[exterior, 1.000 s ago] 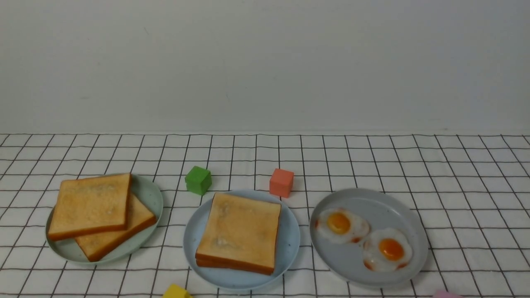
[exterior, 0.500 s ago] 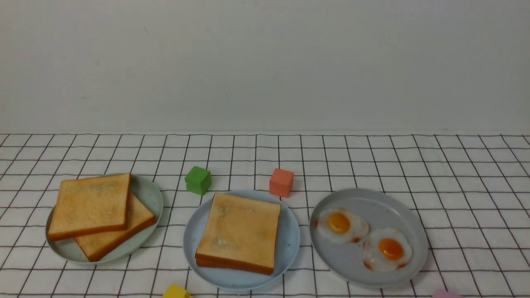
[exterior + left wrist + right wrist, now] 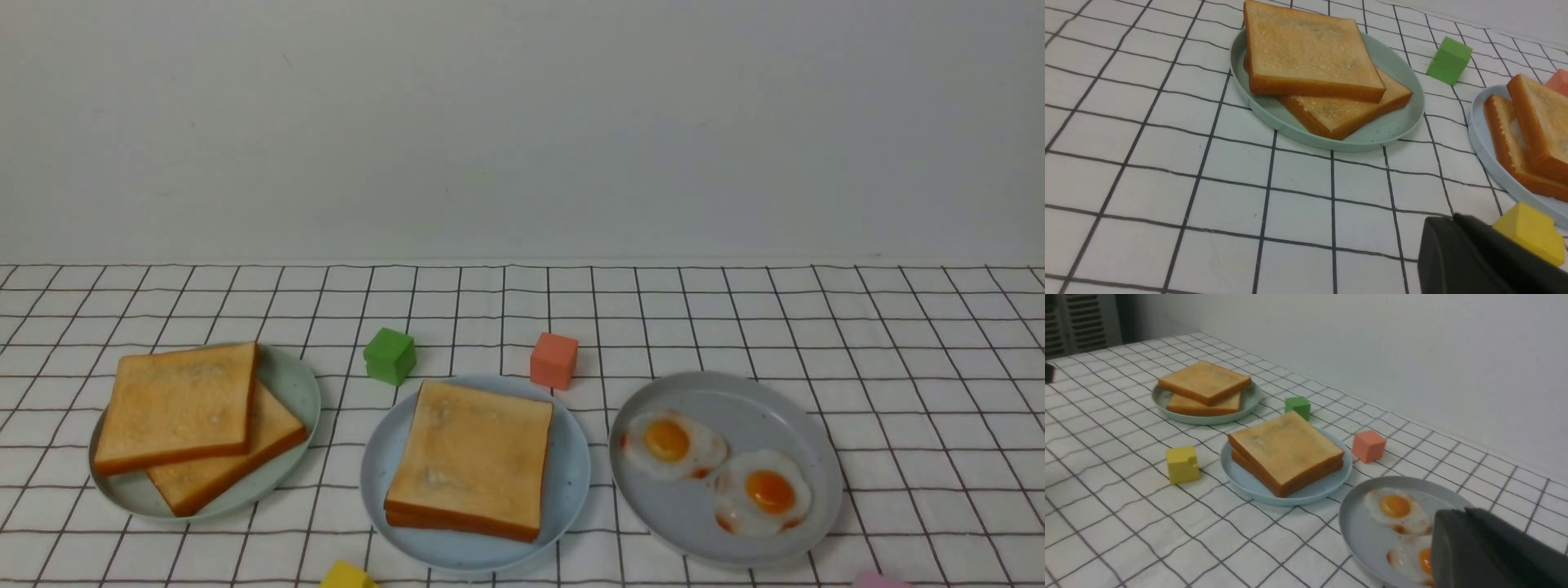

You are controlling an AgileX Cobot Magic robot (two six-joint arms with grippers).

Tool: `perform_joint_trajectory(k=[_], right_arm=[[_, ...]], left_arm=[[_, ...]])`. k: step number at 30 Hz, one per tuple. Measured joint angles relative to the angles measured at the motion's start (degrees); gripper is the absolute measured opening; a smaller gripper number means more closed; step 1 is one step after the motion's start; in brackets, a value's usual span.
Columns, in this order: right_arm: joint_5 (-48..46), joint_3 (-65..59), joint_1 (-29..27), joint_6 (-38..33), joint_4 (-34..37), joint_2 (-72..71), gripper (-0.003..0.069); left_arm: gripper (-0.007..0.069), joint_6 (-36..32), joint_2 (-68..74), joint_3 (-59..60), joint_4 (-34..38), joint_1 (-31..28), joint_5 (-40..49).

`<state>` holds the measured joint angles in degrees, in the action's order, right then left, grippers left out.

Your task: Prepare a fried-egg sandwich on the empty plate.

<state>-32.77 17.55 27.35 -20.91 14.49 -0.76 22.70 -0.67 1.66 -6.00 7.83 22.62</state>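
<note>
While my left gripper [image 3: 1457,241] and right gripper [image 3: 1470,535] show only as dark housing, I cannot tell how far either is open; neither holds anything. Three plates: the light blue plate [image 3: 571,474] carries the fried-egg sandwich [image 3: 473,457]; left of it, pale green plate [image 3: 290,384], two toast slices [image 3: 180,404]; right, grey plate [image 3: 759,408], two eggs [image 3: 673,445]. Four cubes seen: green [image 3: 389,355], red [image 3: 554,360], yellow [image 3: 347,576], pink [image 3: 878,581].

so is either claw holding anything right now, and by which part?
Nothing held. Left claw and right claw grip no object; the sandwich sits untouched on its plate.
</note>
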Motion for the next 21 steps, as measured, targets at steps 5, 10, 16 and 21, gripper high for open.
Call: perform_joint_trajectory(k=[5, 10, 16, 21], right_arm=[[-0.21, -2.2, -10.07, 5.98, -2.44, 0.0, 0.0058], [2.42, -6.75, -20.02, 18.8, -9.99, 0.0, 0.0065], [5.24, -15.75, -25.32, 28.47, -19.28, 0.0, 0.0071], [9.47, -18.31, -25.57, 30.87, -23.62, 0.0, 0.0083]], left_arm=[[0.0029, 0.0, 0.0, 0.0, 0.0, 0.0, -0.04], [0.0034, 0.0, 0.0, 0.0, 0.0, 0.0, -0.04], [0.0037, 0.0, 0.0, 0.0, 0.0, 0.0, -0.04], [0.0039, 0.0, 0.0, 0.0, 0.0, 0.0, -0.14]])
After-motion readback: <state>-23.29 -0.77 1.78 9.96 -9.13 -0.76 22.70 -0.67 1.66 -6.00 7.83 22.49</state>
